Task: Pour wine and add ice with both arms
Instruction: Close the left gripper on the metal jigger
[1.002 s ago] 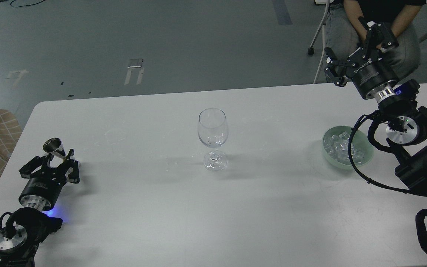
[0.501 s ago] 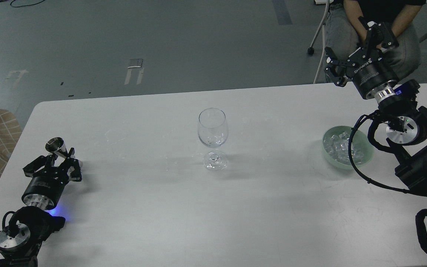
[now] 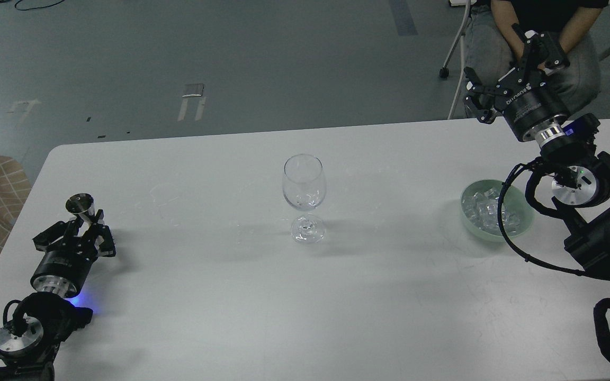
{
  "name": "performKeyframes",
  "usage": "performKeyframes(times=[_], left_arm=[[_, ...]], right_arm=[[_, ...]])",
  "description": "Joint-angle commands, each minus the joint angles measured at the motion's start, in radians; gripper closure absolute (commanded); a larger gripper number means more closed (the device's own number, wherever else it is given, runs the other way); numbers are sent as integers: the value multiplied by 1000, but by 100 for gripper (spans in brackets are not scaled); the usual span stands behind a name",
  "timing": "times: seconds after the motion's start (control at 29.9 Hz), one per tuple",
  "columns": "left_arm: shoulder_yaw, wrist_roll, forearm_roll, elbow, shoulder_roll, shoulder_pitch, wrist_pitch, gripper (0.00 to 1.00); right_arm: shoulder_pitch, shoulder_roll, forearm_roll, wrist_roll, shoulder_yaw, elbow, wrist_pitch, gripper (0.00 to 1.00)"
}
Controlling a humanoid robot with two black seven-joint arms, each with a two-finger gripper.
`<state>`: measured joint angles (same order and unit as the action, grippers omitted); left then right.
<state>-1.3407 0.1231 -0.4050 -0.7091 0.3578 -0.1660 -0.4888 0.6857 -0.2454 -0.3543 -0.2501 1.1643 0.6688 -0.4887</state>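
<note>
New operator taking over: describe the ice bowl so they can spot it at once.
On the white table, look to the right side, in front of the right arm's silver wrist. The bowl is pale green and round, heaped with clear ice. A black cable loops across it; the only other glassware is the stemmed glass mid-table.

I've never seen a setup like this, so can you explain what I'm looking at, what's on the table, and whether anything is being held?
This picture is taken from a robot's own head, looking down at a white table. The two black arms are its own. The left pincer is closed on a small metal cup. The right pincer is raised, open and empty, near a seated person. A wine glass stands upright mid-table; I cannot tell if it holds liquid. At right, a pale green bowl holds ice.
</note>
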Motion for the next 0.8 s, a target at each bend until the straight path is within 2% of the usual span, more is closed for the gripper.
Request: performKeyframes(times=[0.0,0.77], left_arm=[[-2,-2,0,0,0,-1,0,72],[-15,-11,-5,0,-17,-24,0,72]], right_arm=[[-2,0,0,0,-2,0,0,0],[-2,2,0,0,-3,0,0,0]])
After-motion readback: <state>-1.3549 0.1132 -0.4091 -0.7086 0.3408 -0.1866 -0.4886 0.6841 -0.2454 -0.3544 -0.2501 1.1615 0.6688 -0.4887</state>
